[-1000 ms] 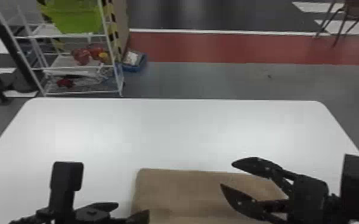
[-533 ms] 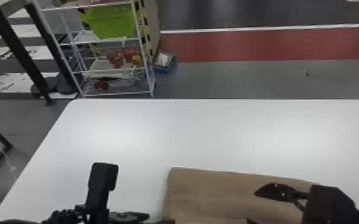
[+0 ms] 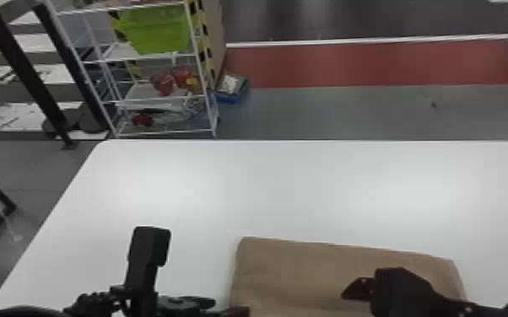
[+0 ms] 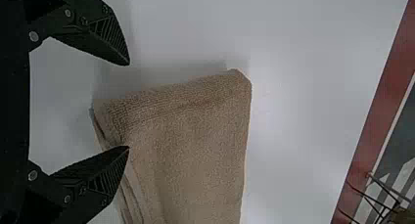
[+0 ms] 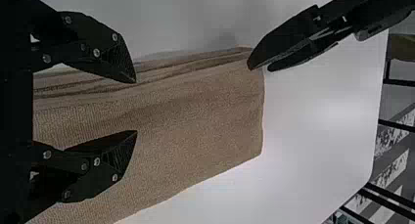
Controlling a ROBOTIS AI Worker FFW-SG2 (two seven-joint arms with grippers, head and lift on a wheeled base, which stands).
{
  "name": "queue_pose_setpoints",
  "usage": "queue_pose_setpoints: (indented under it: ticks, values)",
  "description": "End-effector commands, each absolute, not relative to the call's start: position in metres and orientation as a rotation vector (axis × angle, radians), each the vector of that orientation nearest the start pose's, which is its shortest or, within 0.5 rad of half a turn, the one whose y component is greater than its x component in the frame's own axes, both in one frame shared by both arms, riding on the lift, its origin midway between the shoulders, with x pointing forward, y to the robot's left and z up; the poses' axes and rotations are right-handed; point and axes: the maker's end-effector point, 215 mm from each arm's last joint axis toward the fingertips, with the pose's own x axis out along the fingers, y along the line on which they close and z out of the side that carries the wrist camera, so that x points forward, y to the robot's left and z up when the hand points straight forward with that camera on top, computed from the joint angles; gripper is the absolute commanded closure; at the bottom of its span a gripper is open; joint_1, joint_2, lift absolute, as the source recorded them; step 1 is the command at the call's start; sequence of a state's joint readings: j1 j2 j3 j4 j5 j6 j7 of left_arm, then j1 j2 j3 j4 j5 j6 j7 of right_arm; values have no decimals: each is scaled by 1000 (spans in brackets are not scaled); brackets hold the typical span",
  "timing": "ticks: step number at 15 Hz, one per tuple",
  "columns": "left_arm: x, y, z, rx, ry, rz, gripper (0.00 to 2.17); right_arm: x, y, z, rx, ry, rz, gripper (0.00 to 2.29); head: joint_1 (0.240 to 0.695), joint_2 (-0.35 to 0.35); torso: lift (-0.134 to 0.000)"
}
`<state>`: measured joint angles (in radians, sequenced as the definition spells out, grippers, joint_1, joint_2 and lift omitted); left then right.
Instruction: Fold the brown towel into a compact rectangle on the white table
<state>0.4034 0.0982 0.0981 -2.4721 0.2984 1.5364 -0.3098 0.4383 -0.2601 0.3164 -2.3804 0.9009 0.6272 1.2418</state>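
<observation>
Head view: saw the brown towel [image 3: 299, 269] lying folded on the near part of the white table [image 3: 266, 189], smooth on top, with softly rounded far corners. Noticed the left gripper [image 3: 230, 307] by its left edge and the right gripper [image 3: 352, 291] over it, perhaps without contact, though hard to judge from there.

Left wrist view: found the left gripper [image 4: 128, 105] spread wide near one end of the towel. Made out a nubbly weave, a shallow crease along that end and thin stacked layers down one long side.

Right wrist view: found the right gripper [image 5: 135, 106] only about half open, around the long layered edge.
</observation>
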Motion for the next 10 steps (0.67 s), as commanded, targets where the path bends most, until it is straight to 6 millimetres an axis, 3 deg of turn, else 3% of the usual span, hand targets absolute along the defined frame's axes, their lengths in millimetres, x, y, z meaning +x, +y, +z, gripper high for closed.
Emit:
queue_pose_setpoints:
  ticks: [1, 3, 9, 10]
  values:
    - [305, 151, -444, -233, 1013, -433, 329, 299, -80, -424, -738, 686, 1094, 707, 695, 128, -122]
    - [305, 150, -443, -233, 1011, -436, 329, 299, -84, -435, -731, 730, 1090, 755, 695, 138, -122]
    - [303, 148, -442, -238, 1012, -445, 329, 300, -87, -445, -730, 770, 1070, 768, 695, 125, -122]
    - [303, 148, -443, -237, 1012, -443, 329, 300, -87, -445, -734, 773, 1067, 920, 695, 122, -122]
